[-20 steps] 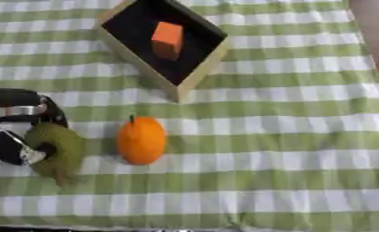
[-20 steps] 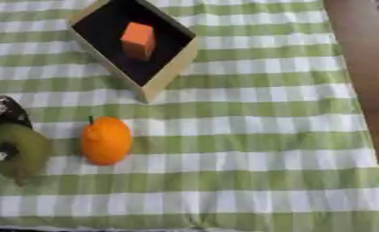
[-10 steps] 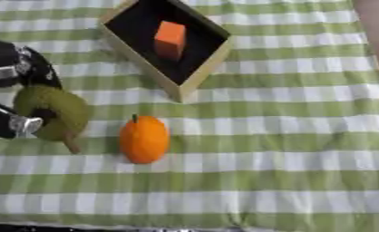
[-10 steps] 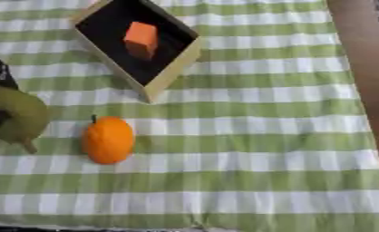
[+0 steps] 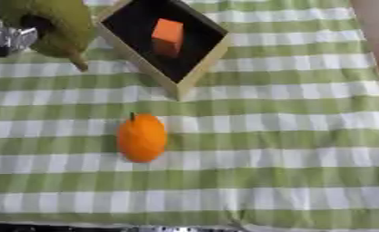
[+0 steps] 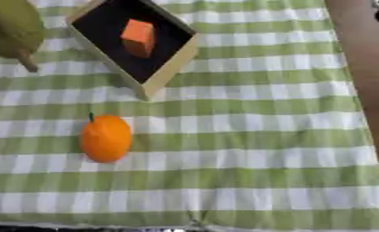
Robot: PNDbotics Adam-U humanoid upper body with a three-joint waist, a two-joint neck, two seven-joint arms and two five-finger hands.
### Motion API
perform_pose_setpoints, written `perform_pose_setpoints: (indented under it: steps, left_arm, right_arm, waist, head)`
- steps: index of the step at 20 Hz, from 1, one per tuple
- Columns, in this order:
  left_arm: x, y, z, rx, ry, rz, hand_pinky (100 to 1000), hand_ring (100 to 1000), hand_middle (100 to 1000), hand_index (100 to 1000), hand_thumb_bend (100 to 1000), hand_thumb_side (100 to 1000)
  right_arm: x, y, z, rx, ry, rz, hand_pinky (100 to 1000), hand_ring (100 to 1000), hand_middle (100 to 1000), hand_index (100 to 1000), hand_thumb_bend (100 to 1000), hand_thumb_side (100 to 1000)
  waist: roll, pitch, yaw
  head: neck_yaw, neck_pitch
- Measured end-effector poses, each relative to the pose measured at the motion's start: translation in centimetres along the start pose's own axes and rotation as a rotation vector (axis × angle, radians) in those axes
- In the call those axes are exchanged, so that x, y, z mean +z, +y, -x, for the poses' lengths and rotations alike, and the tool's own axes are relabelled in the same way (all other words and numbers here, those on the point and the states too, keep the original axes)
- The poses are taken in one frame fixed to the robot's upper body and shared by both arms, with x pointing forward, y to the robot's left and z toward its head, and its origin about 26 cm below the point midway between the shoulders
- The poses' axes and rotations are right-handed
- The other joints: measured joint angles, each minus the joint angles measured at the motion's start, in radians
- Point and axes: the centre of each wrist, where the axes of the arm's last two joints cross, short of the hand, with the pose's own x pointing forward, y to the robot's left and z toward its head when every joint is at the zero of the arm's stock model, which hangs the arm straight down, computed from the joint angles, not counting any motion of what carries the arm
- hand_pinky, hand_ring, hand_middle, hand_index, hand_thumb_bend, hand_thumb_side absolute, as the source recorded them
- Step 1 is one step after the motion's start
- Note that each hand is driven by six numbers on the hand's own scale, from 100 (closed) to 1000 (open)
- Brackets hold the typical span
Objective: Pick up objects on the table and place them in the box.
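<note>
We have one item in, one in transit and one untouched, so we judge the job roughly a third done. The box (image 5: 194, 71), a tan-walled container with a dark floor, sits at about 12 o'clock on the green-checked desk (image 5: 288, 149), turned so a corner points toward us. Inside it lies a single orange block (image 5: 167, 36), toward the far side of the floor; the rest of the floor that we can see is bare.

At about 10 o'clock, at the top left edge of the left eye view, our left robot hand (image 5: 6, 36) is curled round a green pear (image 5: 54, 22). The pear is carried above the cloth with its brown stem (image 5: 78, 62) pointing down toward 5 o'clock. It hangs just beside the box's left wall, not yet over the opening, so it still needs to travel toward 3 o'clock before it can be let go. Only a small dark and silver part of that robot hand shows, the rest being cut off by the view's edge.

The orange (image 5: 142, 138) lies on the cloth near the centre, at about 6 o'clock from the box and well apart from it, stem end facing the box. It is what remains to be fetched once the pear is in.

A small part of our right robot hand shows at the top right corner of the right eye view.
</note>
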Motion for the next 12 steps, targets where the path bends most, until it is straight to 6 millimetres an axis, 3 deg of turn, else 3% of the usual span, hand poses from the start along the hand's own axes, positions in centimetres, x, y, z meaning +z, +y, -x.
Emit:
perform_pose_setpoints:
  steps: [7, 12]
  left_arm:
    - [-4.4, -0.4, 1.7, -0.008, 0.062, -0.064, 651, 603, 541, 652, 100, 115]
    - [-8.0, -2.9, 3.8, 0.008, 0.145, -0.054, 652, 604, 543, 656, 100, 100]
  right_arm:
    - [-0.1, 0.1, -0.1, -0.011, -0.006, 0.008, 935, 932, 766, 889, 100, 479]
    - [0.0, 0.3, -0.1, -0.02, -0.007, 0.012, 936, 932, 765, 890, 100, 478]
  waist:
    - [0.0, 0.001, -0.031]
    - [0.0, 0.001, -0.05]
  head:
    - [0.012, -0.029]
    - [0.027, -0.045]
